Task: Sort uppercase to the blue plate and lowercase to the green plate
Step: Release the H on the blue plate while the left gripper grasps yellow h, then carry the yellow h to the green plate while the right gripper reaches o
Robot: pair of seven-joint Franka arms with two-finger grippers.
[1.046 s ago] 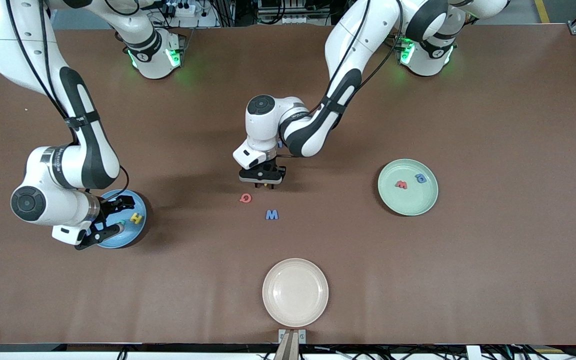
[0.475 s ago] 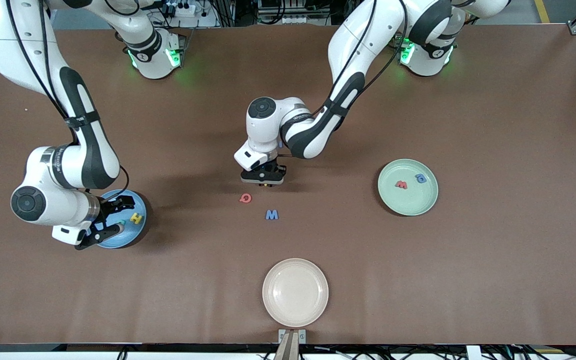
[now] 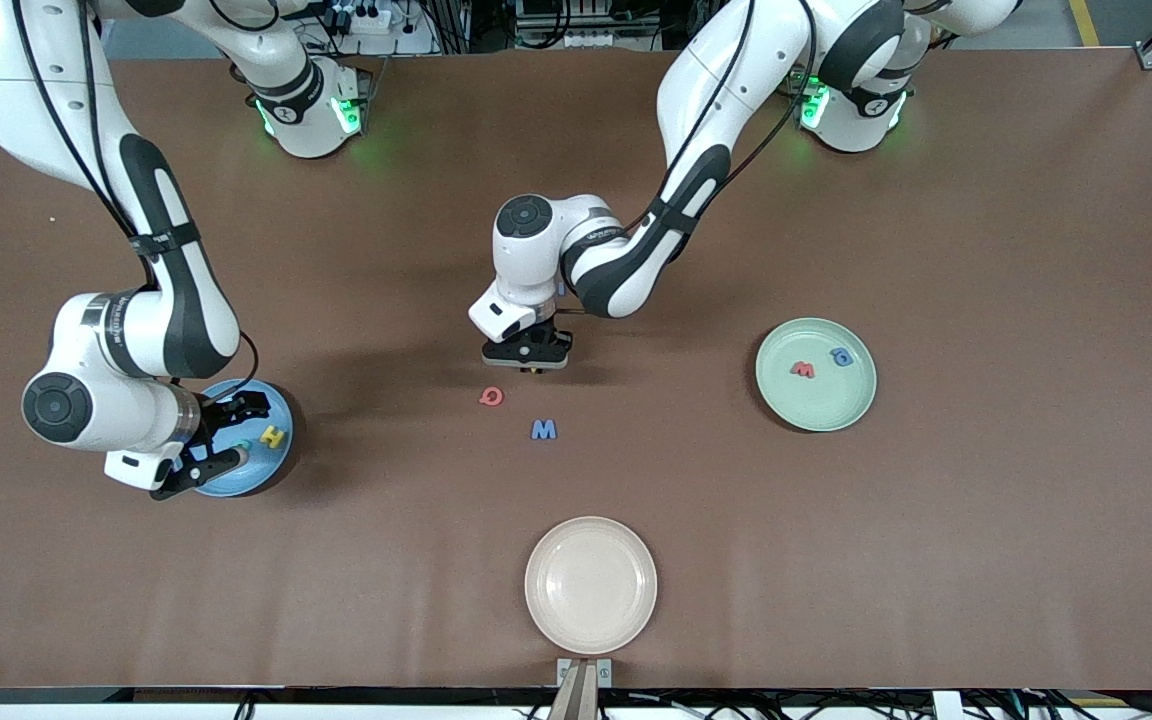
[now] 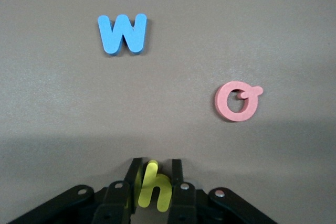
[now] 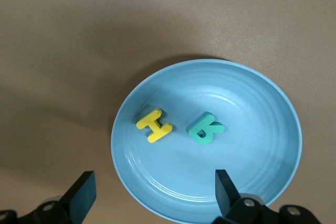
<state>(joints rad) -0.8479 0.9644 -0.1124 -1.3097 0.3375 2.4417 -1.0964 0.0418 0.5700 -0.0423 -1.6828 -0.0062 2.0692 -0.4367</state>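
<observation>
Two Franka arms at a brown bench (image 3: 986, 520), midway through sorting foam letters. The left hand (image 3: 528, 368) stands low at the middle of the bench, its fingers (image 4: 177, 182) pressed in on the flat sides of the yellow lowercase h (image 4: 153, 187); the letter sits between them with its long stem running along the fingers, tall end toward the fingertips, a grip that suits a thin foam piece pinched across its narrow width. It appears to be at bench level, not yet raised. Near it, closer to the front camera, lie the red Q (image 3: 491, 397) and the blue W (image 3: 544, 429), flat and well apart, both unsorted capitals. The pale green plate (image 3: 816, 410), toward the left arm's end, carries the red w (image 3: 802, 369) and the blue a (image 3: 842, 356), so the h likely belongs there. The right hand (image 3: 218, 440) hangs over the light-blue plate (image 3: 281, 400) toward the right arm's end with its fingers (image 5: 224, 187) spread wide and empty; in that plate lie the yellow H (image 5: 154, 125) and the teal R (image 5: 205, 129), side by side, not touching. This arm waits. A cream plate (image 3: 591, 625) sits empty by the bench's front edge.
</observation>
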